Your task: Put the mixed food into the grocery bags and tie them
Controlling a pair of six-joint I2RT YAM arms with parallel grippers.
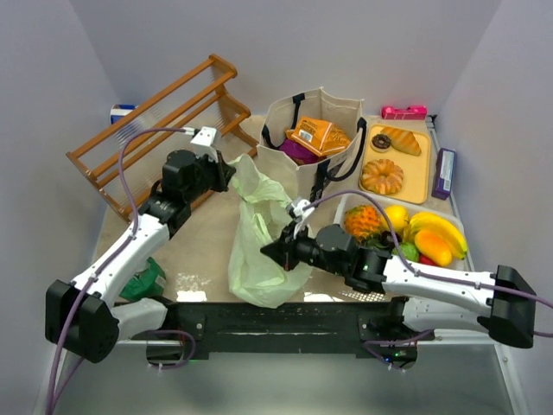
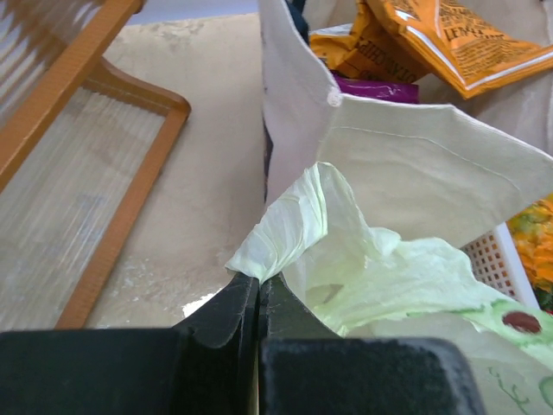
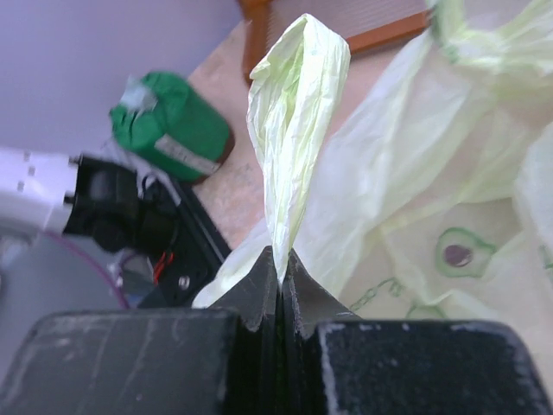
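A thin pale green plastic bag (image 1: 257, 238) hangs stretched above the table between the arms. My left gripper (image 1: 226, 173) is shut on its far handle (image 2: 285, 223). My right gripper (image 1: 270, 252) is shut on another handle (image 3: 298, 112) near the front. The beige canvas tote (image 1: 285, 117) with black straps stands behind, holding an orange snack packet (image 1: 317, 136) and a purple one (image 1: 296, 153); they show in the left wrist view too, orange packet (image 2: 449, 43) above the purple one (image 2: 380, 89). Toy fruit including a yellow banana (image 1: 439, 226) lies in the white basket.
A wooden rack (image 1: 155, 125) stands at back left. A yellow tray (image 1: 421, 177) with donuts and bread is at back right. A white mesh basket (image 1: 352, 206) holds a pineapple (image 1: 362, 222). A dark green bundle (image 1: 143, 281) lies front left, also in the right wrist view (image 3: 173, 125).
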